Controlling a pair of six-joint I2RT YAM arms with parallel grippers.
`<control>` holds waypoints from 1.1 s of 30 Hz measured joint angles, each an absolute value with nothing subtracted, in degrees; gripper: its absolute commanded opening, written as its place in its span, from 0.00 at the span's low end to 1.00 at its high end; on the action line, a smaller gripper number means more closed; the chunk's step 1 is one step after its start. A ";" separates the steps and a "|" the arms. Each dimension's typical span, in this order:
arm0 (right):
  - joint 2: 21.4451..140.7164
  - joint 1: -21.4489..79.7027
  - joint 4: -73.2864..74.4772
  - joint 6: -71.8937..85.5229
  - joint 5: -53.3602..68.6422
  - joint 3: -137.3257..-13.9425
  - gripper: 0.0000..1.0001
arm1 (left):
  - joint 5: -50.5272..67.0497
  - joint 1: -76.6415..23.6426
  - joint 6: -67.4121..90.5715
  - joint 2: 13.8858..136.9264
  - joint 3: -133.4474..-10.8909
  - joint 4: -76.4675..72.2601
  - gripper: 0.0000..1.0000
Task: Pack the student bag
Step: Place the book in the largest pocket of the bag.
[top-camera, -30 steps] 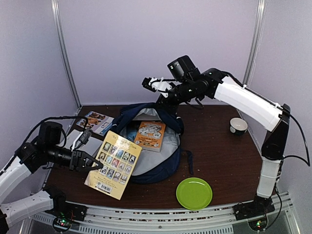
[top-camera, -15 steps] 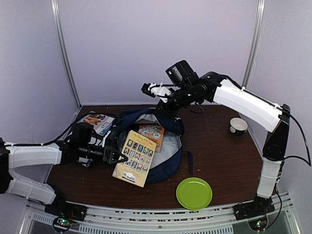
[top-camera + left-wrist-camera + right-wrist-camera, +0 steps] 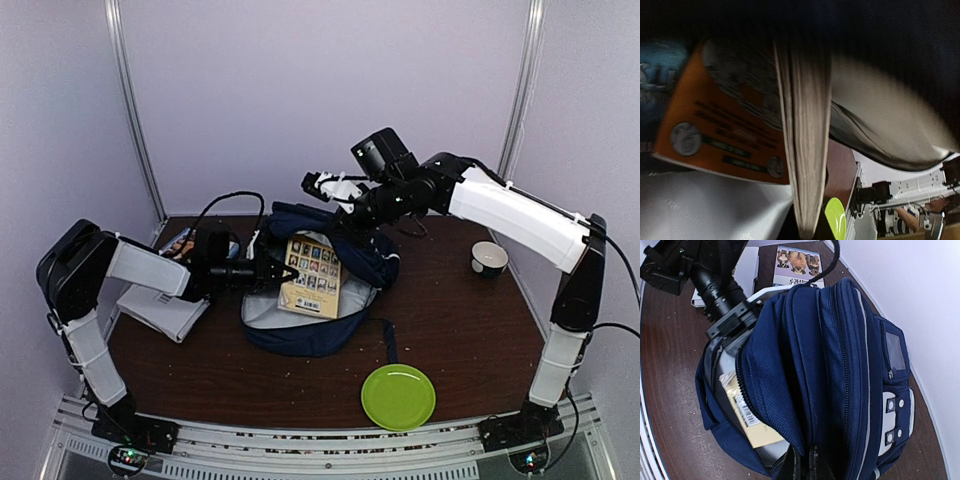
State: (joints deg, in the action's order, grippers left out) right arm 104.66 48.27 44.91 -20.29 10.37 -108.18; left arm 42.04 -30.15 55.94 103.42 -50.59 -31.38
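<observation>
The student bag (image 3: 318, 325), navy blue with grey lining, lies open in the middle of the table. My right gripper (image 3: 325, 186) is shut on the edge of its top flap (image 3: 790, 405) and holds it up. From the left, my left gripper (image 3: 272, 270) is shut on a yellow book (image 3: 312, 262) that sits partly inside the bag's mouth. In the left wrist view the book's page edge (image 3: 805, 150) fills the centre, with an orange book (image 3: 725, 125) lying on the grey lining (image 3: 700, 210) behind it. The right wrist view shows the yellow book's barcode corner (image 3: 747, 415) under the flap.
A blue picture book (image 3: 185, 243) and a white booklet (image 3: 165, 310) lie on the table left of the bag. A green plate (image 3: 398, 396) sits near the front edge, and a small cup (image 3: 489, 258) stands at the right. The bag's strap (image 3: 388, 340) trails toward the plate.
My left arm has swung from the near left up to the bag, carrying the yellow book into its mouth. The right gripper has kept hold of the flap, shifting slightly.
</observation>
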 measured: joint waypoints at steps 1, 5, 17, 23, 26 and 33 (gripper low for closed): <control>104.31 48.29 44.95 -20.38 10.35 -107.61 0.00 | 41.67 -29.56 56.62 104.36 -51.51 -30.79 0.00; 102.04 48.58 45.36 -20.86 10.17 -105.47 0.00 | 40.56 -27.38 56.90 106.67 -56.40 -25.63 0.00; 100.68 48.77 45.76 -24.10 8.40 -105.41 0.00 | 50.33 -27.38 53.45 109.30 -61.17 -19.66 0.00; 100.49 48.77 46.22 -25.71 8.64 -105.32 0.00 | 50.02 -27.55 50.02 115.33 -70.52 -11.70 0.08; 99.94 48.77 46.35 -26.55 8.67 -104.66 0.00 | 49.01 -27.77 47.22 116.11 -73.43 -6.68 0.19; 98.54 48.77 46.63 -27.49 8.62 -103.11 0.00 | 43.57 -28.25 41.34 117.36 -77.93 3.66 0.34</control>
State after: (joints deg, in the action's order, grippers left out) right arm 98.54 48.77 46.63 -27.49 8.62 -103.11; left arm 43.57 -28.25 41.34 117.36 -77.93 3.66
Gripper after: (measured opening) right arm 0.036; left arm 0.270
